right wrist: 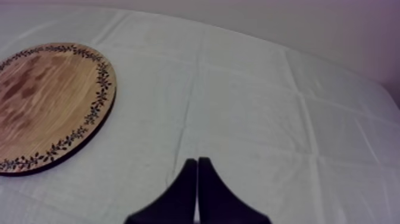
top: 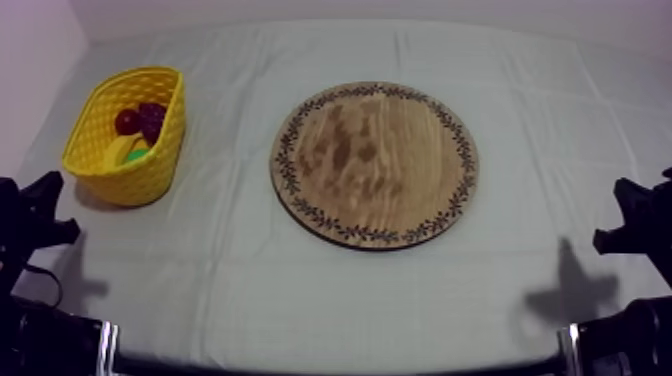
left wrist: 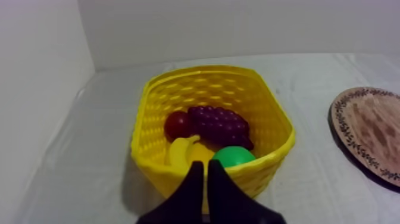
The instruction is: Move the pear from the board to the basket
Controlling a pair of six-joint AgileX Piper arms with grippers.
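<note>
The yellow basket (top: pixel 128 135) stands at the table's left side. Inside it lie a green pear (left wrist: pixel 233 156), a bunch of purple grapes (left wrist: pixel 219 126), a small red fruit (left wrist: pixel 177 125) and a banana (left wrist: pixel 183 151). From above, the pear (top: pixel 136 155) sits at the basket's near end. The round wooden board (top: pixel 374 163) with its patterned rim lies bare in the middle. My left gripper (left wrist: pixel 206 168) is shut on nothing, just in front of the basket's near wall. My right gripper (right wrist: pixel 196 163) is shut on nothing over bare cloth, right of the board (right wrist: pixel 47 101).
Both arms rest low at the table's near corners, the left arm (top: pixel 30 215) and the right arm (top: pixel 640 225). Grey-white cloth spreads between basket and board and along the front. A wall rises close behind the table and at its left.
</note>
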